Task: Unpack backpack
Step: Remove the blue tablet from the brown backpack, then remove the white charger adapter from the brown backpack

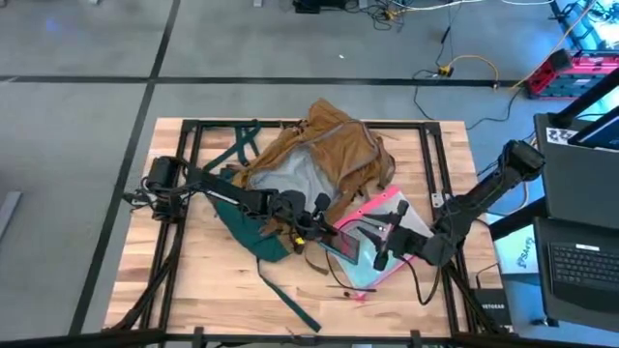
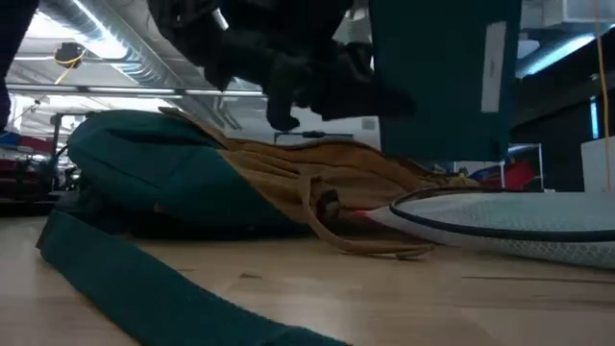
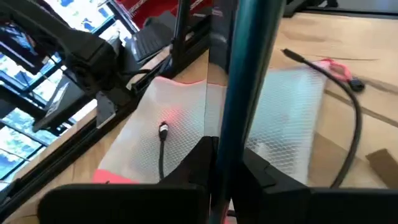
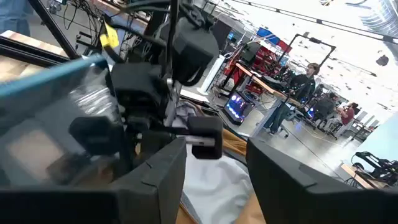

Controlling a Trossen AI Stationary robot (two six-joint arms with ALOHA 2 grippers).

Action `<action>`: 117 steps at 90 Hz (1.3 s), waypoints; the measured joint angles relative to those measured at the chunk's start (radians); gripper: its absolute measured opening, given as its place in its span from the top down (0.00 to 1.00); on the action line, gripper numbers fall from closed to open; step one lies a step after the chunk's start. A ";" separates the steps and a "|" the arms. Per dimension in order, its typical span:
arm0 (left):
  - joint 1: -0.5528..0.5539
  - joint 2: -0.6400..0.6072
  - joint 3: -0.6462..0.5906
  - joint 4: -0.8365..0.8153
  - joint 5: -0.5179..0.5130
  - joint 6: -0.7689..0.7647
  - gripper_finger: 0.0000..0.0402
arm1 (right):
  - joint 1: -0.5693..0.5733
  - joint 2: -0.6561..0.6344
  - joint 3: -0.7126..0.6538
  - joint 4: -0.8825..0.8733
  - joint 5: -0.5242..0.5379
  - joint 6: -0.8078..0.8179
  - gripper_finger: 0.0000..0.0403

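The tan backpack lies open at the table's far middle, grey lining up, its teal base toward the near side. My left gripper is shut on a thin flat teal thing, held above a clear pink-edged pouch that lies flat on the table. My right gripper stands open just right of the teal thing, over the pouch; in its wrist view the right gripper has nothing between its fingers. My left gripper pinches the flat teal thing between its two fingers at one side edge. The fingers come roughly level from the table's left. The thing stands on edge, upright, lifted clear above the pouch.
A teal strap trails from the backpack across the near table. A black cable and a small pink-ended item lie by the pouch. Black frame rails border the tabletop. A laptop sits off the right edge.
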 joint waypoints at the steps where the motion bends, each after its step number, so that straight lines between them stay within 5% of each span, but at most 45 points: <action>1: 0.000 0.000 0.000 0.000 0.001 -0.001 0.93 | 0.000 0.000 0.000 0.000 0.000 0.000 0.62; 16: 0.003 0.007 0.000 0.006 0.018 -0.020 0.87 | 0.000 0.000 0.000 0.001 0.000 0.000 0.62; 32: 0.001 0.005 0.002 -0.021 0.048 -0.042 0.71 | 0.000 0.000 0.000 0.001 0.000 0.003 0.62; 58: 0.001 -0.001 0.002 -0.020 -0.048 -0.055 0.51 | 0.000 0.000 0.000 0.001 0.000 0.013 0.62; 83: 0.001 -0.038 0.002 -0.055 -0.090 -0.027 0.45 | 0.000 0.001 0.000 -0.025 0.000 0.052 0.62; 117: 0.005 -0.216 0.002 -0.273 -0.307 0.012 0.44 | -0.001 0.003 0.000 -0.129 0.000 0.174 0.62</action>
